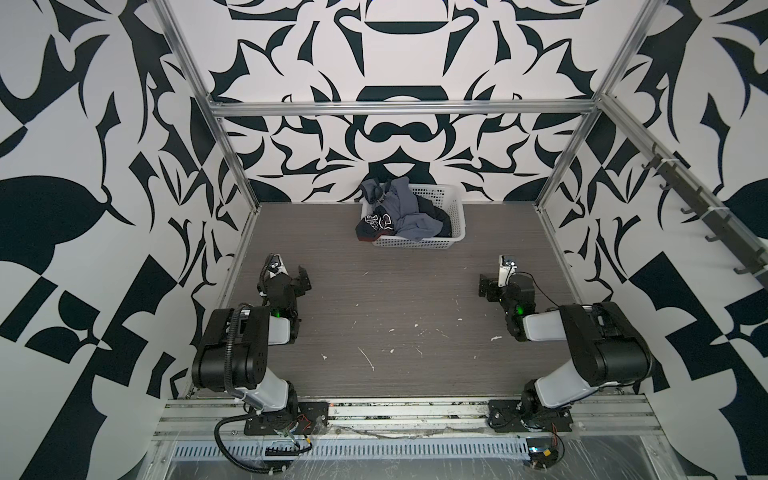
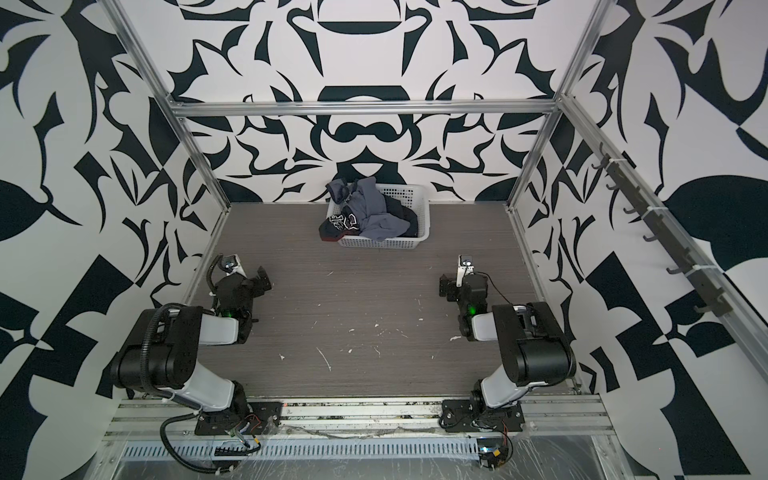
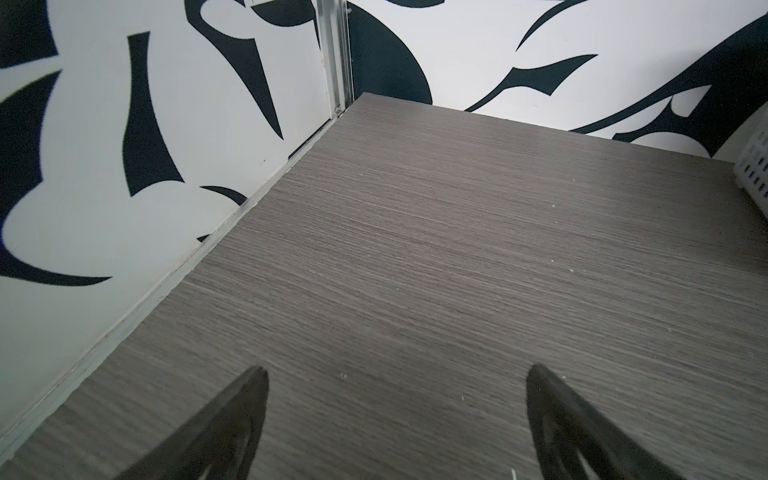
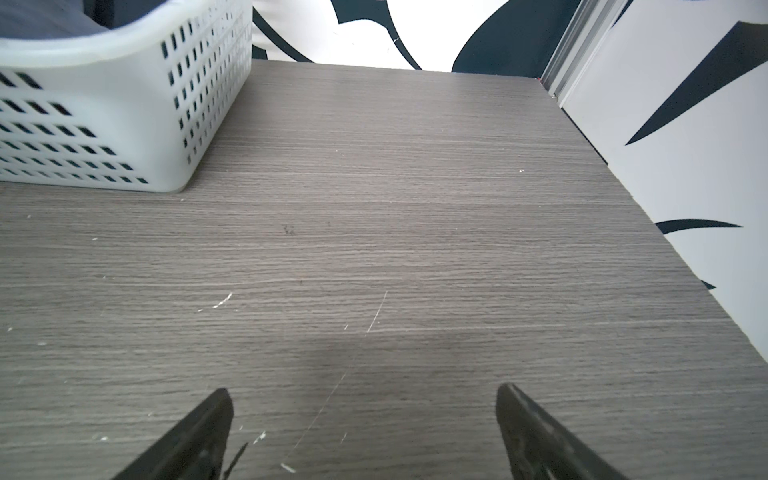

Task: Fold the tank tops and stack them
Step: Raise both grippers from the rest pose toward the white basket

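While tank tops (image 1: 405,208) fill the basket (image 1: 415,244), the left gripper (image 3: 397,369) gapes wide. So does the right gripper (image 4: 363,390).

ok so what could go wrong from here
1. The grey top and navy top lie bunched together in the basket, so pulling one may drag out both.
2. The basket looks light; a snagged top could tip or slide it.
3. The navy top hangs over the rim and may slip out.

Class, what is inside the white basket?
Inside the white basket, a crumpled grey-blue tank top lies over a dark navy tank top, whose printed end spills over the rim. The basket's floor is covered.
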You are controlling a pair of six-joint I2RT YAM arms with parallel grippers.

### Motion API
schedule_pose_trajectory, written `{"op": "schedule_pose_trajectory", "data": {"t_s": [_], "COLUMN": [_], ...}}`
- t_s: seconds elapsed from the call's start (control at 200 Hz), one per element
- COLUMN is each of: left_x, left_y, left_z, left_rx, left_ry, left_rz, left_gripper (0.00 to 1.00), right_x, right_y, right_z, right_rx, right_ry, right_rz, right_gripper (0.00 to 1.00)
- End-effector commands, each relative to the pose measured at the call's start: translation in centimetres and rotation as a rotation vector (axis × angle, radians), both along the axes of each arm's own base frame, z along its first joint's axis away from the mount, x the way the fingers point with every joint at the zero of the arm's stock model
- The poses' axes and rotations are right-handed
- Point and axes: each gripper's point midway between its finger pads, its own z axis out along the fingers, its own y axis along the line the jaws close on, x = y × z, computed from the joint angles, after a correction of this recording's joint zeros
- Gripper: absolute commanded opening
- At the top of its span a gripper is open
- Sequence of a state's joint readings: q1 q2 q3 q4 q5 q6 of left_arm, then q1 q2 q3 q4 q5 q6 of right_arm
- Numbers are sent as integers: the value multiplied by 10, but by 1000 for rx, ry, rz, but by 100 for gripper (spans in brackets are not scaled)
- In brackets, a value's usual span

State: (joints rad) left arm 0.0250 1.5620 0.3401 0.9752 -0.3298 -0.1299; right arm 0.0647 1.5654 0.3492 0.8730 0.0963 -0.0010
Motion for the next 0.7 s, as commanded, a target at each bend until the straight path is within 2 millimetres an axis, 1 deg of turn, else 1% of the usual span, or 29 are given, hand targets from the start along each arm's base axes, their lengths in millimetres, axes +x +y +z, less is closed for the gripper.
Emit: {"op": "schedule_pose_trajectory", "data": {"t_s": [0.0,0.035,0.105,0.185,0.275,0.285,0.295,0.31,0.35,0.375,0.405,0.42,0.5,0.55,0.565,0.615,0.63,0.65,0.68,0.695], "left_x": [2,0,-5,-15,-28,-29,-31,-33,-39,-42,-48,-50,-66,-77,-80,-84,-85,-87,-92,-95], "left_y": [2,0,-6,-11,-23,-24,-25,-26,-26,-25,-23,-21,-10,-5,-6,-15,-18,-21,-22,-19], "left_z": [6,8,19,35,54,52,61,65,75,82,87,92,114,127,129,142,146,150,151,150], "left_rx": [4,5,21,65,89,89,84,75,27,-25,-94,-131,-301,-408,-433,-457,-455,-445,-453,-460], "left_ry": [-26,-40,-74,-108,-137,-126,-149,-155,-168,-177,-162,-164,-144,-136,-125,-107,-102,-97,-95,-95], "left_rz": [10,2,-15,-4,-16,-18,-20,-17,-4,13,45,68,193,266,276,220,194,167,166,185], "left_gripper": [99,99,99,99,99,99,99,99,99,99,99,99,99,99,99,99,99,99,99,99], "right_x": [5,5,0,-8,-16,-18,-18,-20,-24,-26,-29,-30,-42,-53,-56,-71,-76,-84,-97,-102], "right_y": [0,2,6,7,9,10,10,11,13,15,18,20,25,19,18,5,0,-7,-21,-25], "right_z": [16,16,22,35,55,57,59,63,78,89,101,113,155,183,189,213,219,224,222,222], "right_rx": [13,14,17,23,18,18,17,15,18,31,52,67,156,219,239,322,377,435,495,514], "right_ry": [-57,-63,-90,-130,-166,-166,-168,-170,-189,-207,-229,-257,-325,-373,-379,-427,-436,-429,-397,-390], "right_rz": [0,9,36,45,52,53,54,57,59,66,79,87,94,57,44,-37,-77,-132,-237,-264], "right_gripper": [100,100,100,100,100,100,100,100,100,100,100,100,100,100,100,100,100,100,100,100]}}
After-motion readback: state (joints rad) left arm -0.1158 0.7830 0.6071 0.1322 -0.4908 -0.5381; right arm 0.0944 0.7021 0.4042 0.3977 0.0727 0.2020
